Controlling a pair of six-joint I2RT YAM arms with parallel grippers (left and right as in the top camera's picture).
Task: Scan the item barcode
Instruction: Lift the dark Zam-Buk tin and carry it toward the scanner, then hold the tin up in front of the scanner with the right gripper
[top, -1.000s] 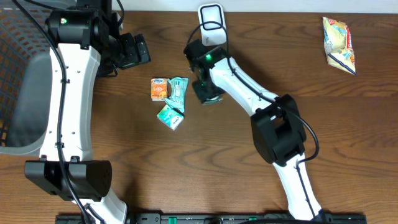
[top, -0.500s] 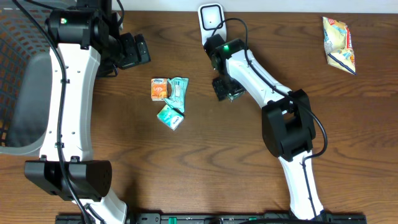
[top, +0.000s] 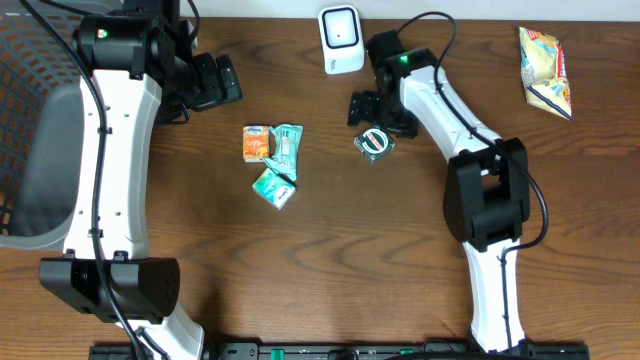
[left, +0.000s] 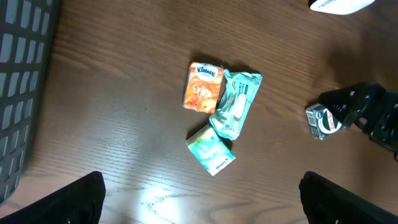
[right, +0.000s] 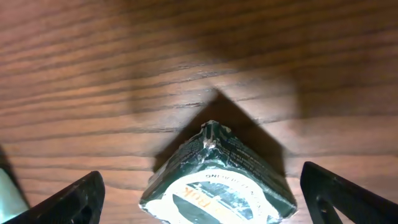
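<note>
Closest to the robot's base, the brown wooden table (top: 330, 260) shows only bare wood and the two white arms.

Next comes a small teal and white packet (top: 273, 188). Just past it sit a flat orange tissue pack (top: 257, 142) and a long teal wipes packet (top: 286, 148), side by side and touching. The little teal packet touches the end of the long one.

Off to the right of these three lies the small dark green packet with a round white label (top: 374, 142). It rests flat on the table, by itself. The right gripper (top: 378, 118) hangs just past it, with its two fingers spread wide apart. They do not touch the packet. From the right wrist camera, the packet's crimped end points away and a black fingertip shows at each bottom corner.

On the left side is a big grey plastic basket with holes (top: 25, 70). The left gripper (top: 225, 82) hangs near the far edge, fingers wide apart and holding nothing.

Farthest away stands the white box-shaped scanner (top: 340, 25), near the right gripper. A yellow and red snack bag (top: 546, 70) lies in the far right corner.
</note>
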